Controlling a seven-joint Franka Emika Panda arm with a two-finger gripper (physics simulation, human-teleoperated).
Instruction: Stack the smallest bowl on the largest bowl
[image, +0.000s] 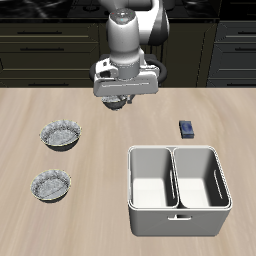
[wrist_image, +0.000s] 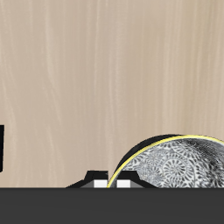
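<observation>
Seen from the front, the gripper (image: 117, 102) hung low over the table at twelve o'clock. The smallest bowl (wrist_image: 171, 164) lay with its rim between the fingertips, mostly hidden under the hand in the front view. The fingers were gripping the rim. The largest bowl (image: 60, 134) sat well apart at nine o'clock, with the paler shallow bowl (image: 50, 186) at eight. A thin-rim pinch could slip mid-carry. Choosing the shallow look-alike would be another likely error.
</observation>
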